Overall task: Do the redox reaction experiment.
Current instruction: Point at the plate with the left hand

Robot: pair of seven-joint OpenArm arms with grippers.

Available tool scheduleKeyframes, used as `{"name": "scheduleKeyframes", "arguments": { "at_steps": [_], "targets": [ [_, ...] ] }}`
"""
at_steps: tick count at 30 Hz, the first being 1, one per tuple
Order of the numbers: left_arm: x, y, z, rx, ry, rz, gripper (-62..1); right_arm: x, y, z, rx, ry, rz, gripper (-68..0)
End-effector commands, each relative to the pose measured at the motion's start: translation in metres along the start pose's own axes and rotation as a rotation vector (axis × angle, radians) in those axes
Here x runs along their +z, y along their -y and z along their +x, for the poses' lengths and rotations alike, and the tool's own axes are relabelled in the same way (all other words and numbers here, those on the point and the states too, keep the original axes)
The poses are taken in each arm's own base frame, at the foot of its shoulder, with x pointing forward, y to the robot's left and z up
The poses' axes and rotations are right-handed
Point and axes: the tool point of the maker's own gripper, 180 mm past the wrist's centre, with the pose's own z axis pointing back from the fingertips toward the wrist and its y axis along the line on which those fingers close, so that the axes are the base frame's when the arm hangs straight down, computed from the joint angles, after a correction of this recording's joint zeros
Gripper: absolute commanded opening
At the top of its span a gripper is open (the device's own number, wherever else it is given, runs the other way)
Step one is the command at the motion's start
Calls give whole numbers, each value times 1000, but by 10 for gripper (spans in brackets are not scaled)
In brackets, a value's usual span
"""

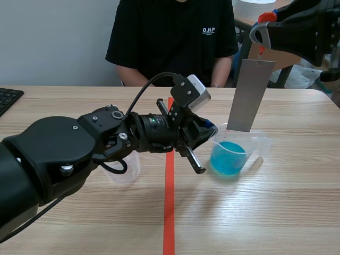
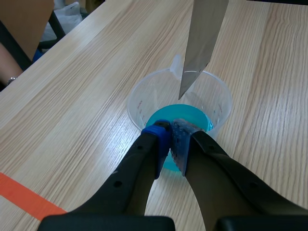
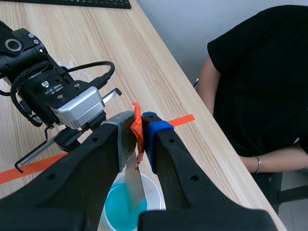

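A clear beaker point(image 1: 236, 154) holding blue liquid point(image 2: 192, 118) stands right of the red tape line. My left gripper point(image 1: 209, 133) reaches across from the left and is shut just beside the beaker's rim, its tips in the air. My right gripper point(image 1: 263, 27) is raised at the upper right, shut on an orange-red clip point(image 3: 137, 122). A grey metal strip point(image 1: 249, 95) hangs from the clip. Its square-cut lower end point(image 2: 183, 91) sits just inside the beaker's rim, above the liquid. In the right wrist view the strip point(image 3: 134, 185) hangs down over the beaker point(image 3: 154, 195).
A second, empty clear beaker point(image 1: 126, 169) stands behind my left arm, left of the tape. A black keyboard point(image 1: 8, 98) lies at the table's left edge. A person in a black shirt point(image 1: 172, 37) sits across the table.
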Motion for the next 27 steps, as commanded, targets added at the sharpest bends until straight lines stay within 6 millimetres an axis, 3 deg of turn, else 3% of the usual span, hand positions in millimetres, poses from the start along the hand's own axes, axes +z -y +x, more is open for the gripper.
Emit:
{"name": "scheduleKeyframes", "arguments": {
  "at_steps": [1,27],
  "targets": [
    [-3,-6,19,-11,56,14,-575,4,9,15,27,37,-22,-660],
    [-3,-6,26,-1,96,17,-575,4,9,15,27,38,-22,-660]
  ]
}}
